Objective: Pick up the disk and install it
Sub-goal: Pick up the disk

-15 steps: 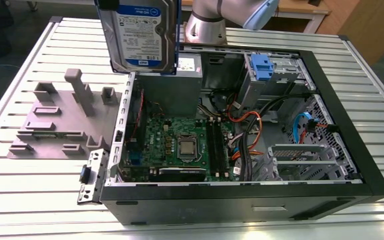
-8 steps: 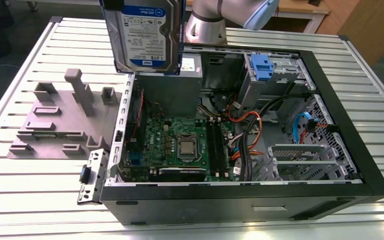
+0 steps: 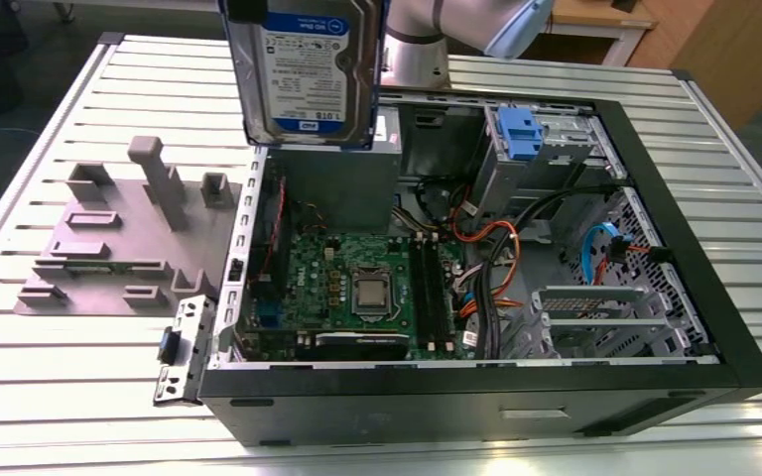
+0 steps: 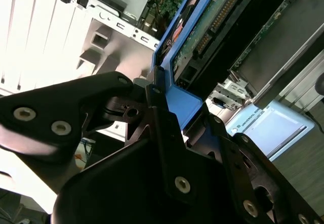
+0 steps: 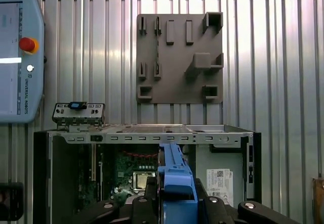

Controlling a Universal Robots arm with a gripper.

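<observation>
You found the gripper (image 4: 183, 107) clenched on the disk (image 3: 305, 74); in the second wrist view its black fingers (image 4: 155, 95) pressed the blue-framed edge of the disk from both sides. In the exterior view the disk hung on edge at the upper centre of the frame, its white-and-blue label facing the camera, raised over the open computer case (image 3: 698, 248). You could not tell whether its lower edge touched the grey metal box (image 3: 341, 188) behind it. The robot arm (image 3: 467, 30) stood behind the disk at the top of the frame. Inside the case, the motherboard (image 3: 354, 278) lay at the centre, and a blue drive bracket (image 3: 518, 134) sat at the upper right against the grey drive cage (image 3: 570, 139). A grey fixture plate (image 3: 103, 248) lay on the slatted table (image 3: 37, 377) at the exterior view's left, just beside the case. In the first wrist view a teach pendant (image 5: 17, 57) lay apart from the plate
</observation>
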